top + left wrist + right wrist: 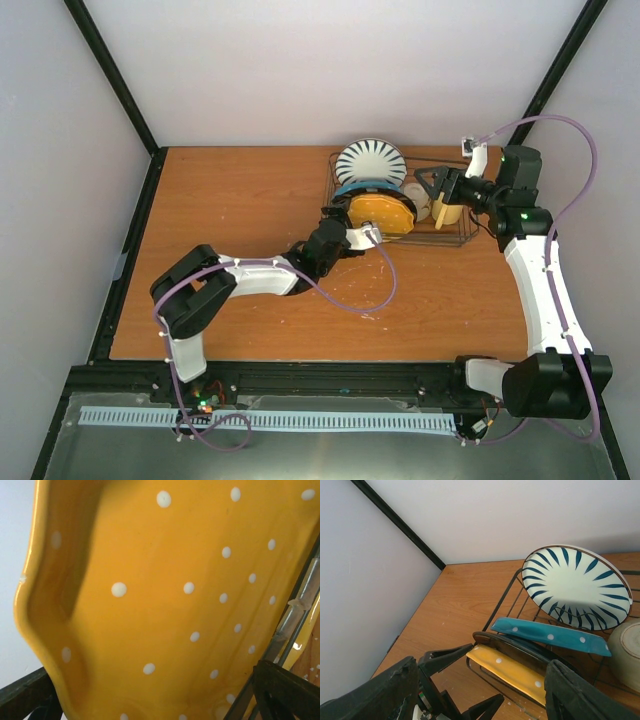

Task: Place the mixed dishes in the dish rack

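The left arm reached across the table [250,200] toward the far right. The left claw [365,234] sat at the near-left corner of the rack [506,594], its fingers spread wide and clamping nothing. The yellow plate [383,212] lay just far-right of it, so close that it filled the left wrist view. It stood on edge in the nearest slot, leaning, with its long axis running left to right along the rack's near side. Whether a fingertip touched its rim could not be told. Beyond it a dark plate and the teal plate [550,636] leaned the same way, and the striped plate [577,582] stood nearly upright at the far side. To their right in the rack lay the bowl [627,652], and past it the mug [447,211] at the right end. The right claw [428,187] hovered over that end, pointing left, its fingers partly open and empty, with the mug just near of it. All six dishes seemed to be in the rack, so the load looked close to done. The left claw, the nearer one to the yellow plate, would likely need to back off near-left along its own reach without catching the rim. The wooden table gave room on that side, but the wires and the leaning plate gave little.
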You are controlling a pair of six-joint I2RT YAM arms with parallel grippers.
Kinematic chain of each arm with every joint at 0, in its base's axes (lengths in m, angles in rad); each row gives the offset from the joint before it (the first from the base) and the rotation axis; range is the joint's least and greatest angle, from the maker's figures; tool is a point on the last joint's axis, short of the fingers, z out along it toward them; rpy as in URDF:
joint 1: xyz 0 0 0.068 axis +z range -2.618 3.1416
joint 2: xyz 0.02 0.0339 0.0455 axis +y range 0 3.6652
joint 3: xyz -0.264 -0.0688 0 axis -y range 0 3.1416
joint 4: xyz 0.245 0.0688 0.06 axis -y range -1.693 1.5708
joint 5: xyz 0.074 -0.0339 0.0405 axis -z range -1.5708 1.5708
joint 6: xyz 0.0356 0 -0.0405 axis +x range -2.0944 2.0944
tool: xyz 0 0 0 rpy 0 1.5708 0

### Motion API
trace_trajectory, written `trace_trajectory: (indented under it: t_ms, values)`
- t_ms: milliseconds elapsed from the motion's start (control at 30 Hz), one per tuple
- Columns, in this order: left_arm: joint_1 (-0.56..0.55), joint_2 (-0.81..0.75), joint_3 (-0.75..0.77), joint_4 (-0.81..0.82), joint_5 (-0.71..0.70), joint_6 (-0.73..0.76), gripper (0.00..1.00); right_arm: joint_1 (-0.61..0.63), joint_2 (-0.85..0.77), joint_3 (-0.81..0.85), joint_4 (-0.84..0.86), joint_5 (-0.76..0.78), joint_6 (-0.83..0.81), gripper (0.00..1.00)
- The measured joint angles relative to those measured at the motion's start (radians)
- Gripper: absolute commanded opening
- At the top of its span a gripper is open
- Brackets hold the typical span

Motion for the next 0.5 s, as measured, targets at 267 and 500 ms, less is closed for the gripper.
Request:
trace_trajectory:
  t_ms: [267, 500]
  values:
    - [0.0, -0.043, 0.016, -0.121, -0.026, -0.075, 1.0, 0.0, 0.0, -0.003, 0.007, 0.0, 0.0, 0.68]
    - [-0.001, -0.104, 0.047, -0.205, -0.078, -0.113, 1.0, 0.0, 0.0, -0.003, 0.014, 0.0, 0.0, 0.68]
